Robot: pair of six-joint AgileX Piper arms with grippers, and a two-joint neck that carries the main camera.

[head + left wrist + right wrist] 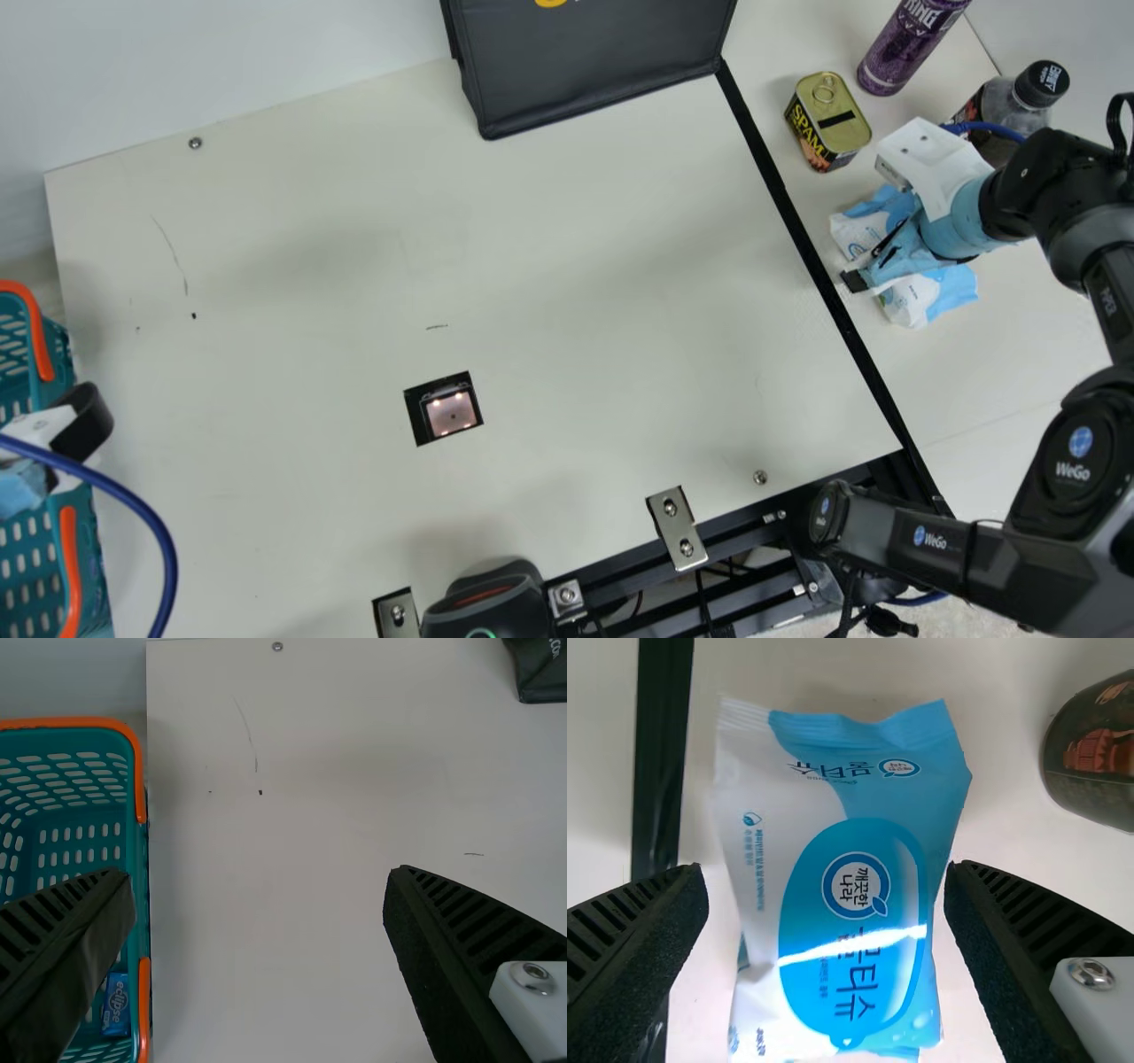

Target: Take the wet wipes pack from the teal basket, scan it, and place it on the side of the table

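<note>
White-and-blue plastic wipes pack (855,850): glossy, wrinkled, 3 o'clock in main view
Black ribbed right claw (873,261): apart, over pack
Black ribbed left claw (22,487): apart

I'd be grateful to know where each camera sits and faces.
Main view: on the neck, facing down at the table between left arm and right arm.
Left wrist view: on the wrist, facing down past the left gripper at teal basket and table.
Right wrist view: on the wrist, facing down past the right gripper at the wipes pack.
Main shares the basket with left, pack with right.
</note>
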